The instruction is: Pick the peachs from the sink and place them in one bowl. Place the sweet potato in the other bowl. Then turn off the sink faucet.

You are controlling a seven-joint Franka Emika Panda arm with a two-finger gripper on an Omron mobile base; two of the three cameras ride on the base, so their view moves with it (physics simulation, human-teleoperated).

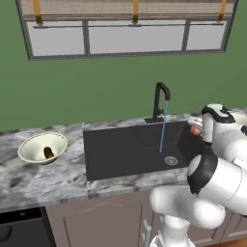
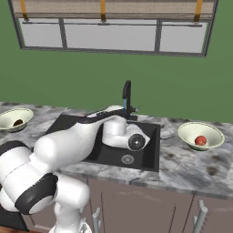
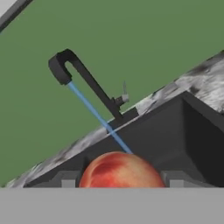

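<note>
Peach sits squarely between the two grey fingertips in the hand view, so the gripper is clamped on it and carries it. Seen from the left base view, a sliver of orange-red fruit shows beside the wrist over the right end of the sink, near the rim that meets the counter.

From that spot the bowl on the right lies across the sink's right rim, well apart on the counter's right stretch, and it already holds one red fruit. I judge this to be the target, so the carry should run rightward and slightly toward the counter's front edge, high enough to pass the sink rim and then the bowl's near wall.

The other bowl stands on the counter left of the sink, with the dark sweet potato inside it, so that half of the sorting looks done.

The faucet rises from the sink's back edge, its blue stream falling to the basin floor near the drain. It lies behind and left of the held fruit, off the likely path.
</note>
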